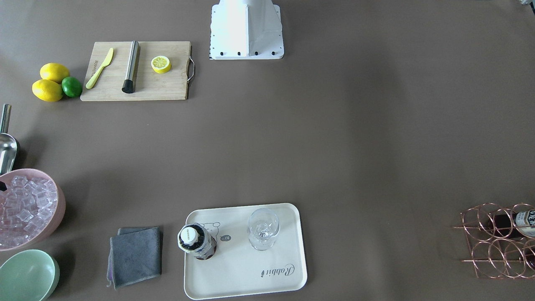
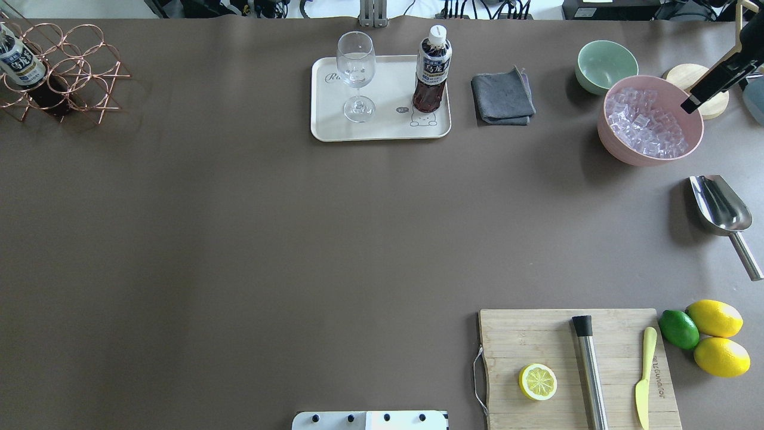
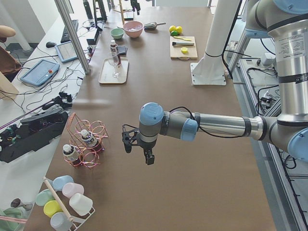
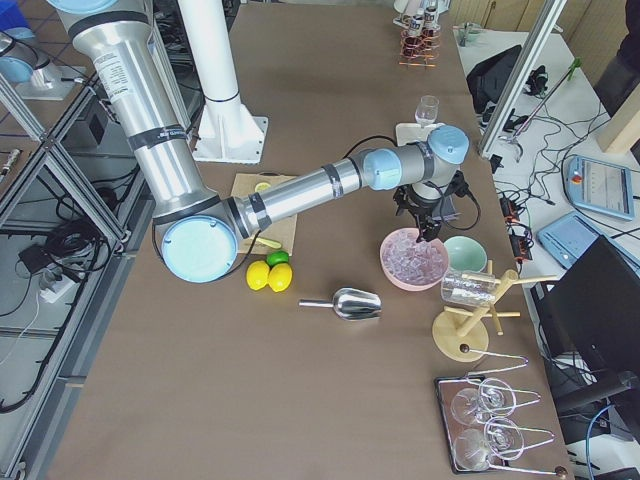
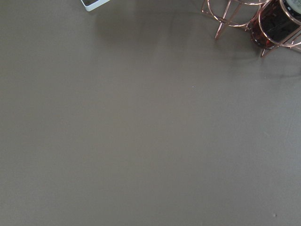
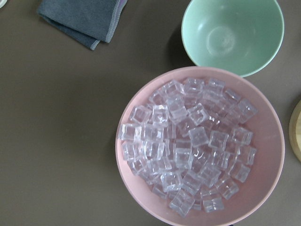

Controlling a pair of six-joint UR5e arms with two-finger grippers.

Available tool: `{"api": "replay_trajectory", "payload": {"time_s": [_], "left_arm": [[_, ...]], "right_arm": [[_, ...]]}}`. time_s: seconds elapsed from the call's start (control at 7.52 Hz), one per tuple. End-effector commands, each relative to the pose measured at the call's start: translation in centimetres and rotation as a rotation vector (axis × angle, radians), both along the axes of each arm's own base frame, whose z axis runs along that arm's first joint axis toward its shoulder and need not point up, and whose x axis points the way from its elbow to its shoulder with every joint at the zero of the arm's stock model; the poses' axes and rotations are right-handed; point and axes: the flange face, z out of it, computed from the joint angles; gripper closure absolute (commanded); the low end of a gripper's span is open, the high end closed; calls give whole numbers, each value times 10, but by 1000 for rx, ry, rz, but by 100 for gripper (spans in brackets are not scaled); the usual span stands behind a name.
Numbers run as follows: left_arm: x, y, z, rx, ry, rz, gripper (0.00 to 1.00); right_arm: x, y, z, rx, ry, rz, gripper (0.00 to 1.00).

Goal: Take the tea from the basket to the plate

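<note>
— Cream plate (image 2: 388, 122), seen from overhead: where on it is the tea (image 2: 433, 71)?

— Upright at its three o'clock end, beside the bear drawing (image 2: 422, 117), white cap on. A clear glass (image 2: 356, 74) stands at the tea's nine o'clock, apart from it.

— And the basket (image 2: 71, 77)?

— At ten o'clock of the tabletop (image 2: 239, 239). Overhead it shows one dark bottle (image 2: 21, 65); the left side view shows a second bottle (image 3: 70, 153) beside it.

— Your jaws?

— My left jaws hang over bare tabletop near the basket, seen only from the left side; they are spread wide. My right jaws hang over the pink bowl of ice (image 2: 621, 146) at two o'clock. My right wrist camera shows only that bowl, a grey cloth (image 6: 82, 19) and a mint-green bowl (image 6: 233, 37), but those jaws are spread wide too.
</note>
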Motion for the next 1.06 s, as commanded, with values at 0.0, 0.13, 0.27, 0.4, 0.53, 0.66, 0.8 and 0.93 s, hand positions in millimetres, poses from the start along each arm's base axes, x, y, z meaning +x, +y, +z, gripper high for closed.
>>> {"api": "replay_trajectory", "payload": {"time_s": [0.0, 0.13, 0.27, 0.4, 0.53, 0.66, 0.8, 0.93], "left_arm": [[5, -1, 16, -46, 14, 0, 2], [5, -1, 16, -41, 14, 3, 2], [6, -2, 14, -23, 8, 19, 2], [17, -3, 8, 32, 5, 98, 2], [19, 0, -7, 66, 6, 116, 2], [33, 0, -7, 86, 4, 171, 2], [37, 1, -5, 137, -4, 237, 2], [37, 2, -4, 151, -7, 271, 2]], "right_arm": [[26, 92, 21, -164, 29, 95, 0], [33, 116, 40, -209, 43, 109, 0], [48, 135, 62, -248, 52, 126, 0], [66, 153, 86, -293, 64, 153, 0], [84, 159, 111, -330, 68, 179, 0], [105, 155, 138, -293, 62, 169, 0], [126, 155, 162, -290, 58, 173, 0], [145, 159, 186, -315, 57, 195, 0]]}}
